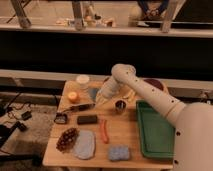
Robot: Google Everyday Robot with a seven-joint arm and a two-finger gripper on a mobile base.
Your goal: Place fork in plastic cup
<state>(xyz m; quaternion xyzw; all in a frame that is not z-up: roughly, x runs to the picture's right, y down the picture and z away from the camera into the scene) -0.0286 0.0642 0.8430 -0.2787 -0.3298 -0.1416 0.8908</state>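
Gripper (100,101) low over the back left part of the bench (125,137), beside the plastic cup (93,93).

The white arm (145,92) comes from the lower right, bends at a round elbow above the bench and goes down to the left, so the gripper points at the bench top just right of the cup. I cannot tell if the gripper is clenched or released, and I cannot make out the fork. Just right of the gripper stands a metal cup (120,106). Left of it lie an orange fruit (73,96) and a knife (76,107), and a white container (83,81) stands behind. Nearer the front are a black block (87,119), a carrot (104,131), grapes (67,138), a grey cloth (84,144) and a blue sponge (119,152). A green tray (156,131) fills the right side.
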